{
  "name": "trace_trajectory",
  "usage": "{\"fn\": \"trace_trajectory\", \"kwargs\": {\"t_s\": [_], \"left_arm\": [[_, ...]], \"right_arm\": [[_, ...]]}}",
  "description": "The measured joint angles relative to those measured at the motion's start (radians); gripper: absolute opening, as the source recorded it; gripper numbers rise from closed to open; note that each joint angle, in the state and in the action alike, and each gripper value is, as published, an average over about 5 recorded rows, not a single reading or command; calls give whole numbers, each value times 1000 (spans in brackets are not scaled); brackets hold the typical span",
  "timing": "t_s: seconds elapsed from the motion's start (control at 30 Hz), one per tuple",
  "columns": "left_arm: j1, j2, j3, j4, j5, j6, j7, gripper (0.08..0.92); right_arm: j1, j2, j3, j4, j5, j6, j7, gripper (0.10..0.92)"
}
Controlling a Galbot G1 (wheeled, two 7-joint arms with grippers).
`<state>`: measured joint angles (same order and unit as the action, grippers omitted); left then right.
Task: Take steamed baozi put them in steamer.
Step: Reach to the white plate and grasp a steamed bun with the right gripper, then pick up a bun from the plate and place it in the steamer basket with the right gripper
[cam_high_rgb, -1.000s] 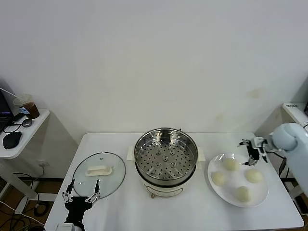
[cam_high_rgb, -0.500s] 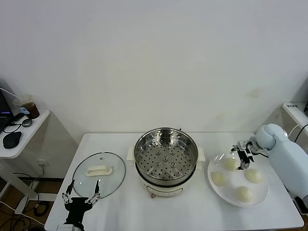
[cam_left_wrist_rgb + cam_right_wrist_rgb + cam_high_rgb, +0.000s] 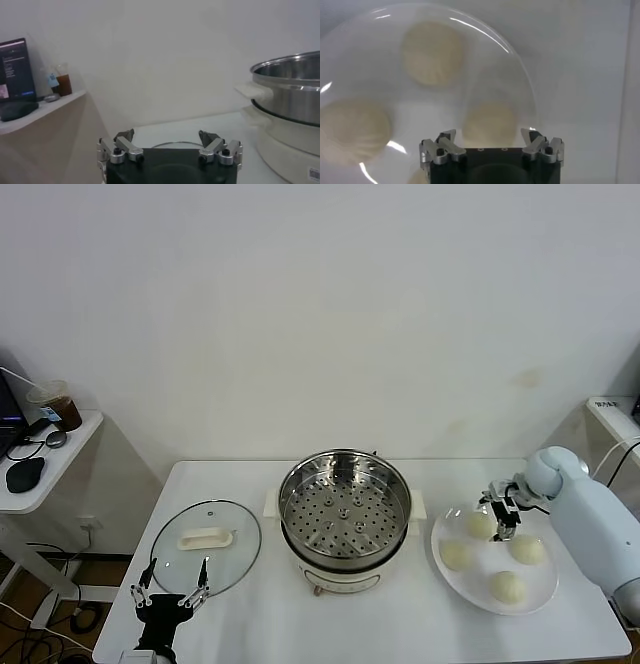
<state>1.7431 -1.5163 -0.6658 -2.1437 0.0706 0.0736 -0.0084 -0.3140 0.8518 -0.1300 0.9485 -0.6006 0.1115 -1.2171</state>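
Note:
Four cream-white baozi lie on a white plate [image 3: 482, 564] at the right: a far one [image 3: 480, 524], a left one [image 3: 454, 555], a right one [image 3: 527, 549] and a near one [image 3: 506, 586]. My right gripper [image 3: 503, 511] is open and hovers just above the far baozi, holding nothing. In the right wrist view this baozi [image 3: 490, 121] sits between the open fingertips of the gripper [image 3: 492, 136]. The steamer [image 3: 345, 519] stands at the table's middle with its perforated tray bare. My left gripper [image 3: 170, 586] is open and idle at the front left.
A glass lid [image 3: 205, 546] with a white handle lies flat left of the steamer, just beyond the left gripper. A side shelf [image 3: 40, 474] with a cup and a mouse stands at the far left. The plate reaches close to the table's right edge.
My right gripper has come down to just over the far baozi. The left arm has not moved.

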Motion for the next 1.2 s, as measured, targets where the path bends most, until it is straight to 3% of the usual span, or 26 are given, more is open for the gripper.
{"fn": "trace_trajectory", "kwargs": {"t_s": [0.23, 0.5, 0.83, 1.2], "left_arm": [[-1, -3, 2, 2, 1, 0, 0, 823], [-2, -2, 4, 4, 2, 0, 0, 823], [-9, -2, 11, 7, 5, 0, -1, 823], [-25, -5, 17, 3, 6, 0, -7, 823]], "right_arm": [[0, 11, 0, -18, -7, -2, 14, 815], [-1, 9, 3, -22, -7, 0, 15, 623], [14, -14, -3, -3, 17, -11, -2, 496], [142, -23, -101, 43, 141, -29, -46, 475]]}}
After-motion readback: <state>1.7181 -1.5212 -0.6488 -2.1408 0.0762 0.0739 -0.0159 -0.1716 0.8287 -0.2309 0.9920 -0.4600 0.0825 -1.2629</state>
